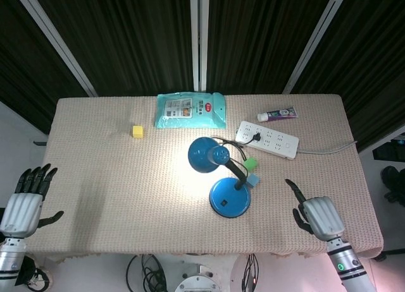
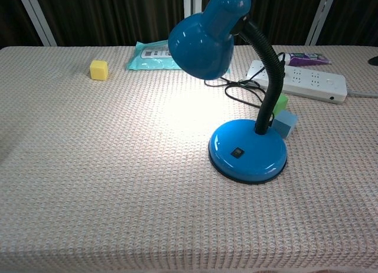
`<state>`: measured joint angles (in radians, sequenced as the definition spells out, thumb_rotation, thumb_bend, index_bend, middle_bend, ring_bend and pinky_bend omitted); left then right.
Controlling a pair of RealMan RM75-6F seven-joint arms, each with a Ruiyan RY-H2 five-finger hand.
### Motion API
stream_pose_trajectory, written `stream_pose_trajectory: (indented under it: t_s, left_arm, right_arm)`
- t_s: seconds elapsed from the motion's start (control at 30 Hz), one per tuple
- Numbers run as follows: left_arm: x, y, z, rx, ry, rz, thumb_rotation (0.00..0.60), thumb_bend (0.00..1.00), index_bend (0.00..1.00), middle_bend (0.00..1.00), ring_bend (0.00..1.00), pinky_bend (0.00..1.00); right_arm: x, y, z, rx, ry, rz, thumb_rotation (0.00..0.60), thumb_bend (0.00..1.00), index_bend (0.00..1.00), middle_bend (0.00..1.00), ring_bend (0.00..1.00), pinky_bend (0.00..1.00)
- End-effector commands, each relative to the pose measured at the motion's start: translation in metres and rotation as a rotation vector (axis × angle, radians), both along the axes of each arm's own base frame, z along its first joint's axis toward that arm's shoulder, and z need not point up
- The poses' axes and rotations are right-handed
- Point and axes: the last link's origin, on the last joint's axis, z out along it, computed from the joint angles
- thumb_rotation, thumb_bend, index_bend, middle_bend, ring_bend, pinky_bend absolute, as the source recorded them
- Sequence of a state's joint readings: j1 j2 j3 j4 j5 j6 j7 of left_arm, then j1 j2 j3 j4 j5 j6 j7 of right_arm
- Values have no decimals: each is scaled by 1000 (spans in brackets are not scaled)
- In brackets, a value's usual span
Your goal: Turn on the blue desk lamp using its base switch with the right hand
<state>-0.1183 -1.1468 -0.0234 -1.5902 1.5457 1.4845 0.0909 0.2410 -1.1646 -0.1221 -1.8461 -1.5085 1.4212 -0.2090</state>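
The blue desk lamp (image 1: 218, 172) (image 2: 236, 78) stands mid-table and is lit, throwing a bright patch on the cloth to its left. Its round base (image 2: 248, 150) carries a small black switch (image 2: 237, 152). My right hand (image 1: 319, 218) hovers over the table near the front edge, well to the right of the base, touching nothing, with its thumb raised; the chest view does not show it. My left hand (image 1: 25, 200) hangs off the table's left front corner, fingers spread and holding nothing.
A white power strip (image 1: 267, 139) with the lamp's cord plugged in lies behind the lamp. Green and blue cubes (image 2: 283, 114) sit against the lamp's stem. A yellow cube (image 1: 138, 131), a teal wipes pack (image 1: 191, 110) and a small tube (image 1: 277, 115) lie further back.
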Motion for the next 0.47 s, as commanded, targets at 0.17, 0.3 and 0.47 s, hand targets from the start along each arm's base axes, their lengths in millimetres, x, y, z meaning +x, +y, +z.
stream_pose_trajectory:
  t_s: [0.17,0.3,0.47]
  left_arm:
    - [4,1,-5,-19,-2,-15,600,88,0,0,0,0]
    - [5,2,-8,-27,-1,-20,600,33,0,0,0,0]
    - [4,3,-8,-31,-1,-24,600,0,0,0,0,0]
  right_arm:
    - [-83,44,79,-389,23,-153,600,15,0,17,10,140]
    - [-97,48,85,-425,3,-197,600,0,0,0,0,0]
    - [-98,47,77,-369,25,-242,600,0,0,0,0,0]
